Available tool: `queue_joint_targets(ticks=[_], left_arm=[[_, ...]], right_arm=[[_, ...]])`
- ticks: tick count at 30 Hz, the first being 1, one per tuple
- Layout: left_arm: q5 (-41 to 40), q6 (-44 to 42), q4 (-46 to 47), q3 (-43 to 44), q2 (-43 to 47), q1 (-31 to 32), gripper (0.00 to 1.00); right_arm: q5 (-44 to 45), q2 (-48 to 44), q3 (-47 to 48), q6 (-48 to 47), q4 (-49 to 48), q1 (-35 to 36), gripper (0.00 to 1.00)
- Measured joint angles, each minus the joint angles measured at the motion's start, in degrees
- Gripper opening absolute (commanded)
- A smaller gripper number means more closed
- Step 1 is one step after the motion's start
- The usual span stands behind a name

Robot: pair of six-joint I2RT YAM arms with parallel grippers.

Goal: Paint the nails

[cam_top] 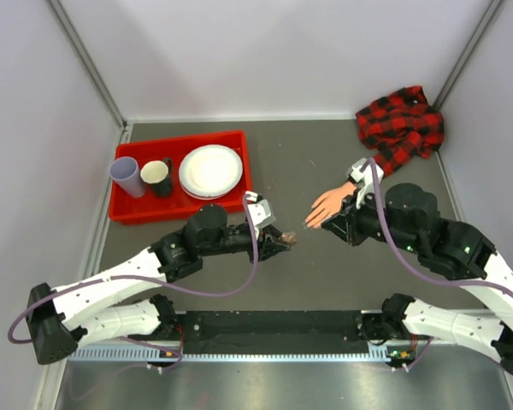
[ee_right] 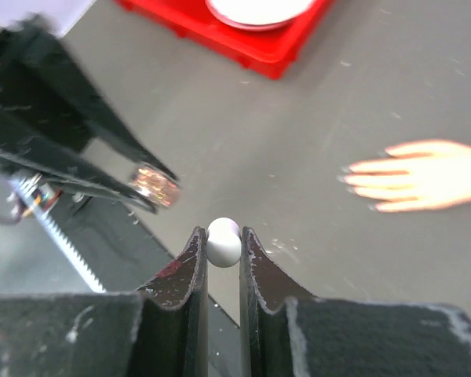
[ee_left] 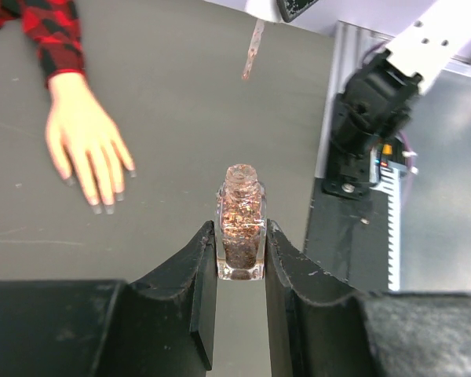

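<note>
Several small dark-tipped nails (ee_left: 95,207) at fingertips of peach mannequin hand (ee_left: 82,137), palm-down and flat on grey surface (ee_left: 180,102), right of centre, fingers aimed toward left gripper (ee_left: 241,232). Red-black plaid sleeve (cam_top: 400,126) from the wrist, bunched in far right corner. Left gripper clamped on uncapped clear glitter polish bottle (ee_left: 241,200), upright, near the fingertips but apart. Right gripper (ee_right: 222,234) closed on white round knob (ee_right: 224,243); thin brush wand (ee_left: 252,49) hanging above surface. Red tray (cam_top: 145,212) far left, holding white plate (cam_top: 210,170), lavender cup (cam_top: 126,175), dark cup (cam_top: 156,177).
</note>
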State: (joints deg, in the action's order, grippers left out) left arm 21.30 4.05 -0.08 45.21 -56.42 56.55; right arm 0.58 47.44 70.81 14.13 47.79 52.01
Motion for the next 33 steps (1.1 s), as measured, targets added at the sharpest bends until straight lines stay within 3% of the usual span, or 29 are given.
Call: queue_joint_targets(ticks=[11,16,20,25,33], left_arm=[[-13.5,-1.6,10.9,-3.2,1.1,0.0,0.0],[-20.2,-3.4,21.1,-3.1,-1.8,0.0,0.0],[-23.1,-5.2,27.7,-0.9,-9.3,-0.3,0.0],[-24.9,-7.6,34.4,2.5,-19.5,-1.2,0.0],[-21.9,-5.5,45.3,3.1,-27.5,-10.3,0.0]], right_arm=[[16.6,-1.2,-12.0,10.5,-0.8,-1.3,0.0],[15.7,0.6,-20.2,12.7,-5.8,-8.9,0.0],[13.4,2.4,-24.4,13.0,-9.9,-15.4,0.0],[12.0,6.5,-26.2,12.5,-16.4,-18.4,0.0],[9.1,11.3,-31.0,12.4,-26.7,-23.5,0.0]])
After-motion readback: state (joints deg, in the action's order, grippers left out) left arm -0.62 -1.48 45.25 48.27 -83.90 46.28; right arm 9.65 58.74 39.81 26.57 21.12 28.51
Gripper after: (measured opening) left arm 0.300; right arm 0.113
